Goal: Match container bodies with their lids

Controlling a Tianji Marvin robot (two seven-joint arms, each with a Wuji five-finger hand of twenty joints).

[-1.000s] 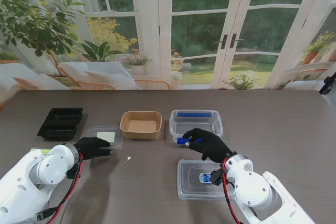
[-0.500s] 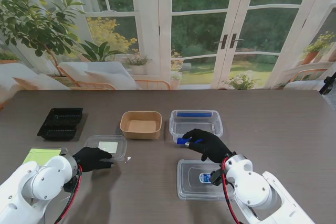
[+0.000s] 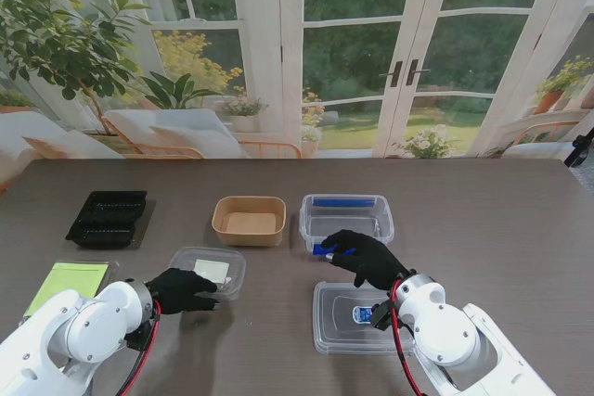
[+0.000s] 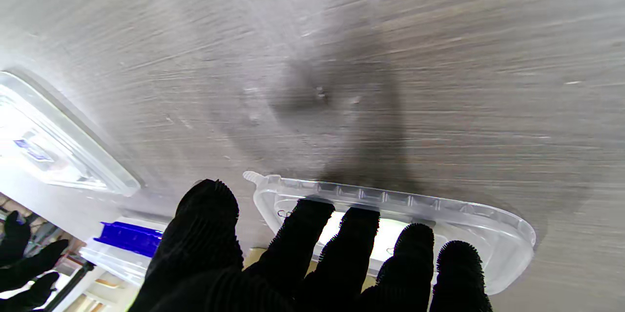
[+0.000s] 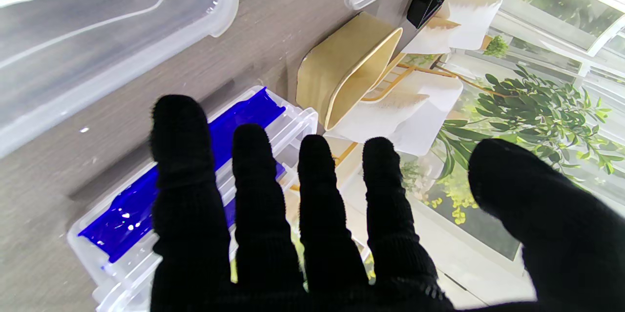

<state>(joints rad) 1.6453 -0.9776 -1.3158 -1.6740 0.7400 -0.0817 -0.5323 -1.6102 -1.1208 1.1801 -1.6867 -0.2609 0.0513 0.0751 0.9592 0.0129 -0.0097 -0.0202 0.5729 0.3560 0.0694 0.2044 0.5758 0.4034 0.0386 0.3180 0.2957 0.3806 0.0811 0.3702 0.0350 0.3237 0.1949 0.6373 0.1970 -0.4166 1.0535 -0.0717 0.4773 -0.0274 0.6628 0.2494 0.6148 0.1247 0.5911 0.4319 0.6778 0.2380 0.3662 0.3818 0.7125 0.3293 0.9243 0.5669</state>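
The stand view looks down on the whole table (image 3: 520,220) from above. Each wrist view peers close along black fingers, upside down. All three share the blue-clipped box (image 3: 346,215) (image 4: 124,243) (image 5: 205,156).

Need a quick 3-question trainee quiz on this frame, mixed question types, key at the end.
1. True or false: the left hand has its fingers on the small clear plastic lid.
2. Which container stands directly left of the clear rectangular tub with blue clips? A) black plastic tray B) tan paper bowl C) large clear flat lid
3. Fill in: the right hand reaches over the tub's ____ blue clip.

Key: 1 true; 2 B; 3 nearer
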